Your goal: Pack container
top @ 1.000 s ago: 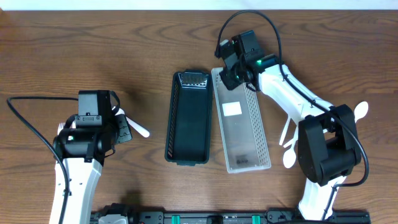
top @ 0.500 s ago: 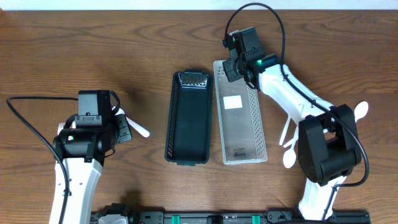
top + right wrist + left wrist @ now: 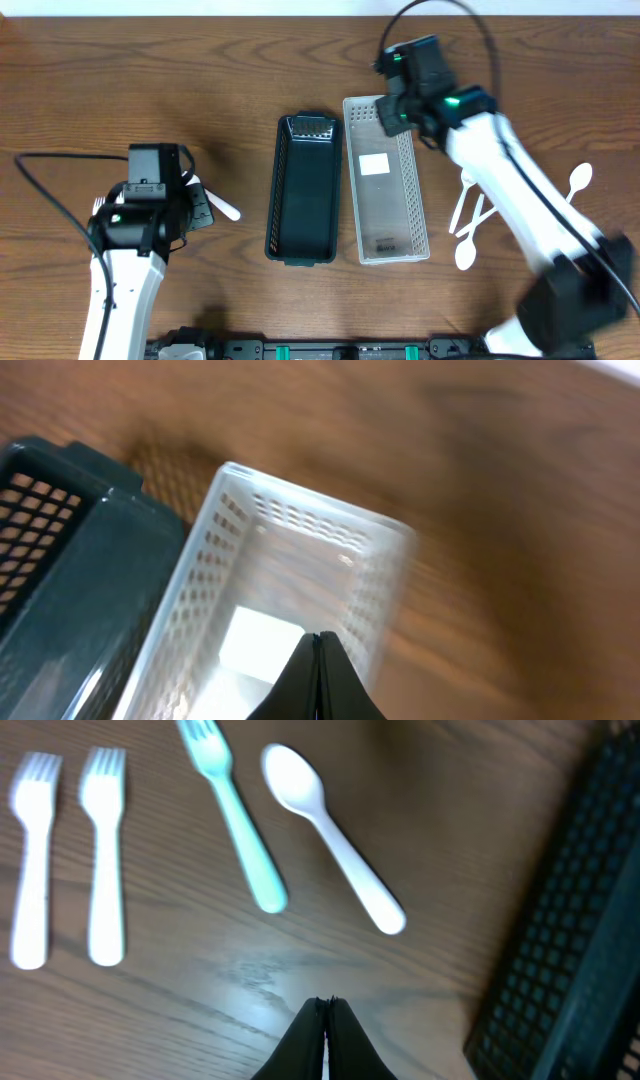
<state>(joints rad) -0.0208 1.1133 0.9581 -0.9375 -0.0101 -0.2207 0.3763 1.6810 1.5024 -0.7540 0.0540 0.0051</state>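
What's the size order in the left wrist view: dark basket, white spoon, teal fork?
1. dark basket: largest, though cropped by the frame.
2. white spoon and teal fork: about alike; the fork's top is cut off, so unranked.

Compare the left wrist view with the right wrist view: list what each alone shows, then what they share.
Left wrist only: two white forks, a mint-green fork and a white spoon. Right wrist only: the white perforated basket with a white label inside. Both: the dark mesh basket, the wooden table, and a shut gripper each: left gripper, right gripper.
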